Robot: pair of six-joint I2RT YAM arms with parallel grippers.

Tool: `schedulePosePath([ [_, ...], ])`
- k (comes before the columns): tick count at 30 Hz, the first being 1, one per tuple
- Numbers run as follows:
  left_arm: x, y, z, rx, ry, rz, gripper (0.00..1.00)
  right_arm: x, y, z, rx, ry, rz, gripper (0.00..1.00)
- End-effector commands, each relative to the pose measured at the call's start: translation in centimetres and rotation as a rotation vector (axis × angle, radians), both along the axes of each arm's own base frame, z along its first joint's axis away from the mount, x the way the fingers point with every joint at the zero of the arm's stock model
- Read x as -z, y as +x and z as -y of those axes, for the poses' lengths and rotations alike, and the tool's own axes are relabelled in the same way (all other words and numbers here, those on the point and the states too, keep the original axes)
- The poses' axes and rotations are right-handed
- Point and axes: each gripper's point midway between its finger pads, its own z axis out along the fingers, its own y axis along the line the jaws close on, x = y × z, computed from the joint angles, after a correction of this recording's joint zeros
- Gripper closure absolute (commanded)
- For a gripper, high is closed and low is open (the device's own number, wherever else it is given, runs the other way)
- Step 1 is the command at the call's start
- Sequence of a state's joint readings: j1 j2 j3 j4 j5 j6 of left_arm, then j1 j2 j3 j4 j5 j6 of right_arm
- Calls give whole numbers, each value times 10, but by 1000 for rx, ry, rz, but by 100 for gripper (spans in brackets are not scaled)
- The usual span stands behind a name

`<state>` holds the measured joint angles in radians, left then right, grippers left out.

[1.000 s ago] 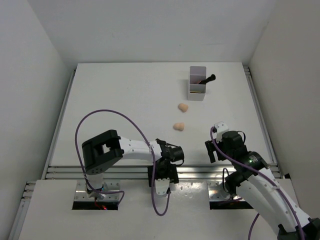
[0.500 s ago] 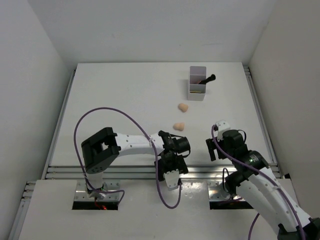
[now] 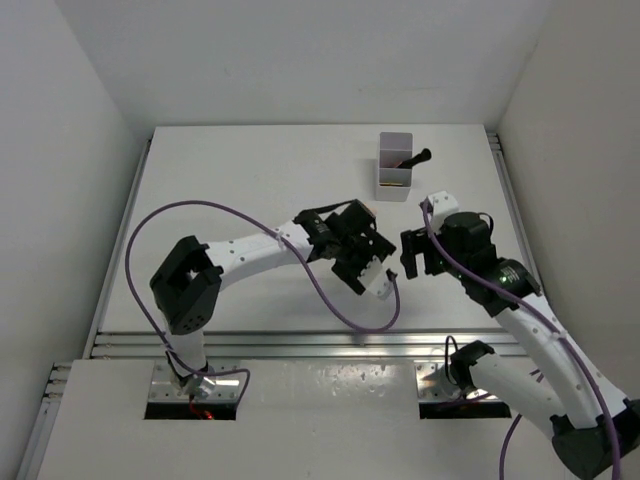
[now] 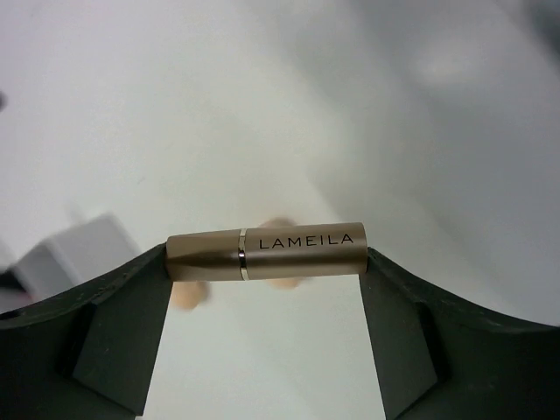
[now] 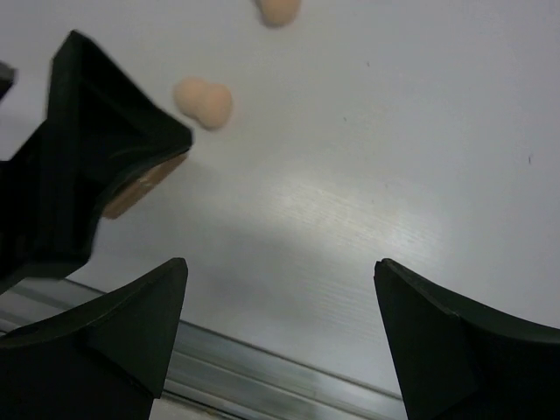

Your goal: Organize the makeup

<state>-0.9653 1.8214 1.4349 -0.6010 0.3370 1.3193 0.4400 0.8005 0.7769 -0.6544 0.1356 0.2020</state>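
On the white table (image 3: 230, 200) the two arms are reaching toward each other near the middle. The biggest risk is a knock between them: the left pincer (image 4: 267, 262) hangs just beside the right pincer (image 5: 276, 306), which is spread apart and holds nothing.

Farther back stands the white two-compartment box (image 3: 396, 170), with a black brush (image 3: 415, 158) poking out of it. The box looks light and narrow, so a low or off-centre approach could tip it or shove it.

The left pincer is clamped on a copper LAMEILA lipstick tube (image 4: 297, 252), gripped end to end and held crosswise above the table. Smooth caps give little purchase, so the tube could swivel or pop out, or bridge the box rim when released.

Two peach sponges (image 5: 203, 101) lie below and could be brushed aside.
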Motion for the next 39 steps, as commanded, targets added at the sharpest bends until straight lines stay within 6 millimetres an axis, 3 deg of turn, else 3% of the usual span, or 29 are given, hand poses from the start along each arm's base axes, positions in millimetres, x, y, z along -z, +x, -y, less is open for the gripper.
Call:
schedulePosePath([
  [1, -77, 60, 21, -192, -278, 131, 76, -52, 31, -29, -73, 114, 144, 12],
  [2, -87, 71, 16, -226, -315, 156, 77, -69, 36, -38, -104, 142, 166, 12],
  [3, -103, 79, 14, -249, -358, 186, 77, -74, 43, -36, -93, 142, 177, 13],
  [4, -117, 87, 16, -256, -414, 224, 77, -73, 48, -47, -135, 167, 156, 13],
  [6, -125, 93, 12, -279, -456, 242, 77, -96, 58, -52, -152, 225, 187, 16],
  [7, -136, 99, 6, -284, -502, 251, 78, -94, 66, -60, -151, 277, 146, 18],
  [9, -144, 101, 1, -290, -542, 265, 78, -100, 79, -54, -103, 347, 138, 20],
  [10, -148, 101, 1, -288, -561, 278, 78, -89, 88, -47, -64, 356, 108, 20],
  [11, -155, 101, -3, -287, -600, 282, 79, -96, 98, -48, -63, 388, 143, 22],
  [13, -162, 103, -6, -279, -632, 281, 79, -88, 104, -46, -44, 476, 105, 22],
  [14, -163, 105, -8, -282, -655, 261, 79, -100, 113, -48, -63, 506, 167, 22],
  [18, -183, 105, -12, -261, -738, 225, 79, -112, 118, -71, -203, 623, 169, 22],
  [20, -186, 101, -9, -241, -756, 207, 79, -122, 121, -82, -263, 654, 167, 22],
  [29, -183, 108, -14, -253, -775, 177, 79, -89, 113, -87, -251, 691, 65, 28],
  [32, -183, 101, -10, -216, -774, 148, 79, -97, 122, -92, -269, 709, 99, 31],
  [39, -177, 98, -10, -210, -766, 134, 79, -84, 132, -102, -270, 713, 49, 40],
])
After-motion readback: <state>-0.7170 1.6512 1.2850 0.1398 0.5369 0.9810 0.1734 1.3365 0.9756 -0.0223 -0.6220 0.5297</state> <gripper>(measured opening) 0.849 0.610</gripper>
